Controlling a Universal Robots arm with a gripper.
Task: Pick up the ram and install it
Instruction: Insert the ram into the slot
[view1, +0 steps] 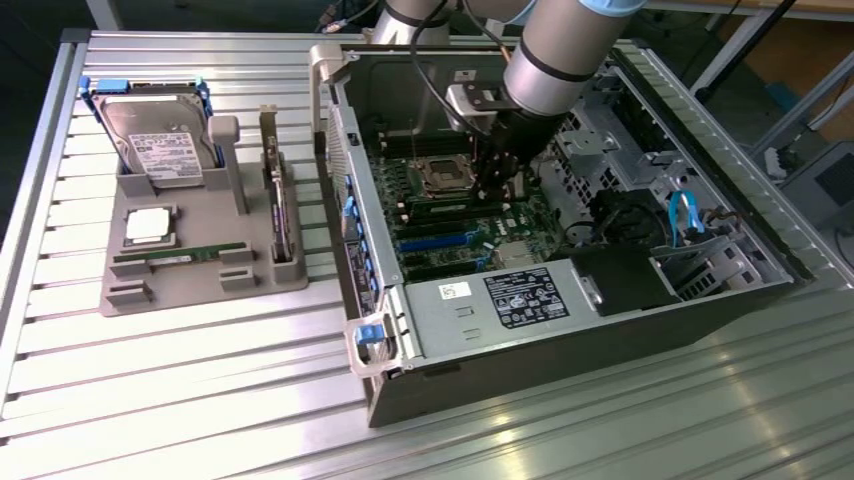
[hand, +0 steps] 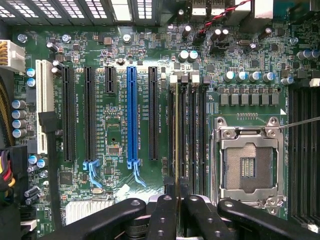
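Note:
In the wrist view the ram (hand: 176, 130) shows edge-on as a thin green strip standing upright between my fingers (hand: 164, 212). It lines up with one of the dark memory slots (hand: 192, 130) beside the open processor socket (hand: 248, 167); whether it is fully seated I cannot tell. My gripper (hand: 176, 200) is shut on the ram. From outside, the gripper (view1: 497, 200) reaches down inside the open computer case (view1: 534, 300), onto the motherboard just past the socket (view1: 441, 178). A similar green stick (view1: 178, 257) lies in the grey tray (view1: 200, 290).
The tray on the exterior view's left also holds a hard drive (view1: 158, 140), a square silver processor (view1: 147, 227) and an upright expansion card (view1: 278, 205). Black and blue card slots (hand: 131, 115) flank the memory slots. Case walls, cables and the drive cage (view1: 694, 240) surround the arm.

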